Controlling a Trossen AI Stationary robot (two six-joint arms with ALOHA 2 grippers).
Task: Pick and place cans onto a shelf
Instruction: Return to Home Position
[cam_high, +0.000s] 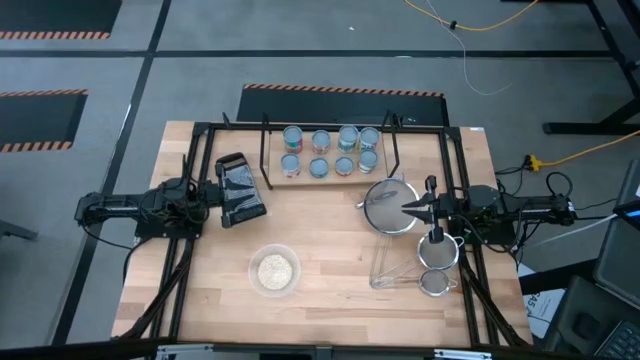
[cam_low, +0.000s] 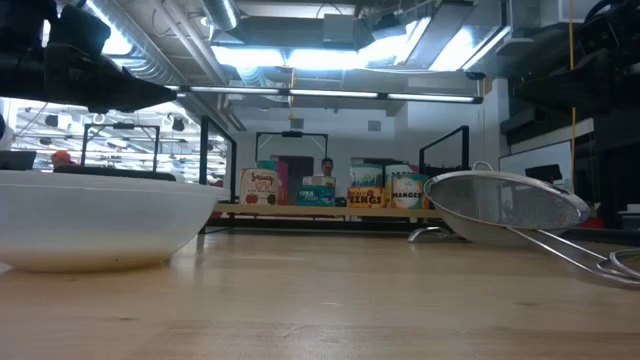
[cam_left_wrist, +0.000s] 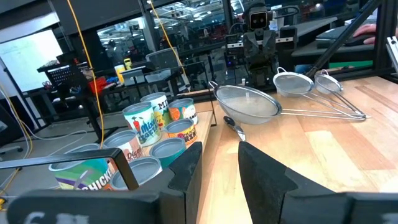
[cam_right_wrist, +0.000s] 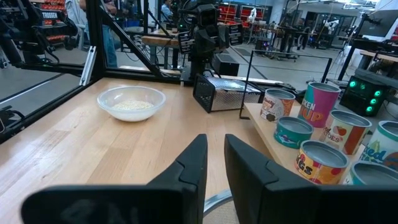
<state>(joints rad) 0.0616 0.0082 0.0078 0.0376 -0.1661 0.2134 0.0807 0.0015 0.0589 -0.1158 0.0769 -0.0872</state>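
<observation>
Along the table's (cam_high: 330, 300) far edge, cans (cam_high: 330, 152) crowd the shelf (cam_high: 275, 172).

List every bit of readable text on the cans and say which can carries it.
"CHICKE", cut off: nearest can, left wrist view.
"KEN", cut off: tall pink can, right wrist view.
"MANGE", partly legible: white and teal can, low view.
Other labels on the cans are partly legible at best.
</observation>
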